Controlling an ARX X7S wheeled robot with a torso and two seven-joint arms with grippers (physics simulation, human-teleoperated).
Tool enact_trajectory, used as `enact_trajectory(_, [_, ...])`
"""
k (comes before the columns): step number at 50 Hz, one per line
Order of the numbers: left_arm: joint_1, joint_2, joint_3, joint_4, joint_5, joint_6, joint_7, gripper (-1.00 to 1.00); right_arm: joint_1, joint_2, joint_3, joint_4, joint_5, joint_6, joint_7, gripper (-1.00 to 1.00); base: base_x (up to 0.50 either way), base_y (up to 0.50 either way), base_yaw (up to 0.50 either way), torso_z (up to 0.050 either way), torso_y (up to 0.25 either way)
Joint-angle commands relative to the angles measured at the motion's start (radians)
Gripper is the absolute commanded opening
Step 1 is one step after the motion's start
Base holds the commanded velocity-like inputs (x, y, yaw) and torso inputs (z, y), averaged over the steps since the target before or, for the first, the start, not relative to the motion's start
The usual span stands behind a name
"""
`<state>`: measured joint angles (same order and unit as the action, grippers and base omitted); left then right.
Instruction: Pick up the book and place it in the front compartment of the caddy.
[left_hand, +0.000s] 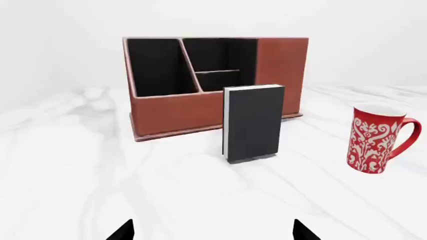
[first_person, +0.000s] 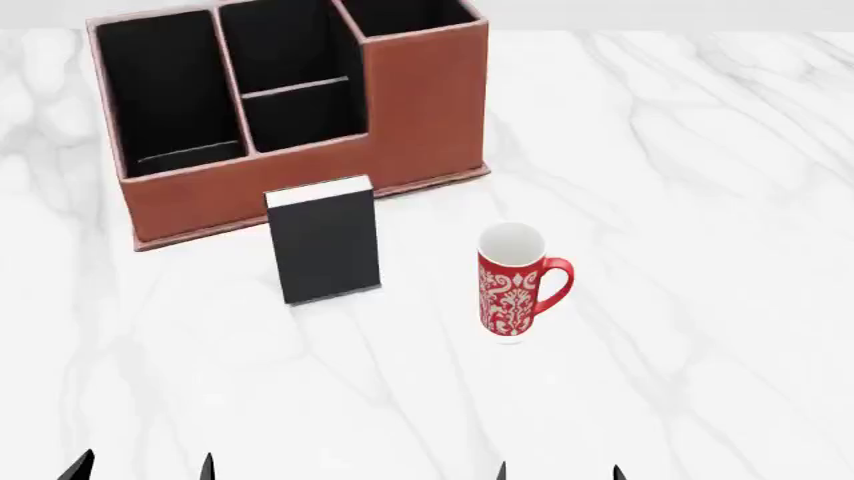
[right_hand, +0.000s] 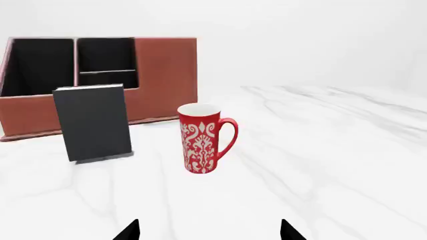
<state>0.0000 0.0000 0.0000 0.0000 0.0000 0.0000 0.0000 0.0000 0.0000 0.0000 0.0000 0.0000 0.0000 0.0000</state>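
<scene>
Head view looks down on a white marbled worktop (first_person: 694, 180) where the book (first_person: 324, 243) stands upright, black cover toward the robot, just in front of the caddy's (first_person: 420, 110) low front wall and apart from it. From this height the caddy's cells open up: a tall cell at the left, and in the middle a pair parted by a low crossbar, the front compartment (first_person: 304, 112) being the nearer one. A red patterned mug (first_person: 514, 285) stands to the book's right, well apart from it.

Both wrist views sit low and near the worktop, so they show the caddy's reddish-brown face and the book's full cover, but little of the cell floors. Only the left wrist view shows the book's white page edge (left_hand: 225, 122) clearly.

The left gripper (left_hand: 212, 231) and the right gripper (right_hand: 209, 230) appear only as dark fingertips at each frame's edge, spread apart and holding nothing, well short of the book.
</scene>
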Motion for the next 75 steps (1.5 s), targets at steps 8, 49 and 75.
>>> enact_trajectory(8, [0.0,-0.048,0.041,0.074,-0.173,-0.171,0.01,1.0,0.002,0.05,-0.072,-0.011,0.018,0.007,0.066,1.0,0.0,0.0,0.0,0.0,0.0])
enact_trajectory(49, [-0.3,-0.146,0.009,0.517,-0.198,-0.688,-0.148,1.0,0.254,0.185,0.016,-0.55,0.342,0.622,0.215,1.0,0.0,0.0,0.0,0.0,0.0])
enact_trajectory(75, [-0.725,-0.189,-0.156,0.891,-0.358,-1.131,-0.188,1.0,0.857,0.295,0.273,-0.96,0.688,1.227,0.34,1.0,0.0,0.0,0.0,0.0,0.0])
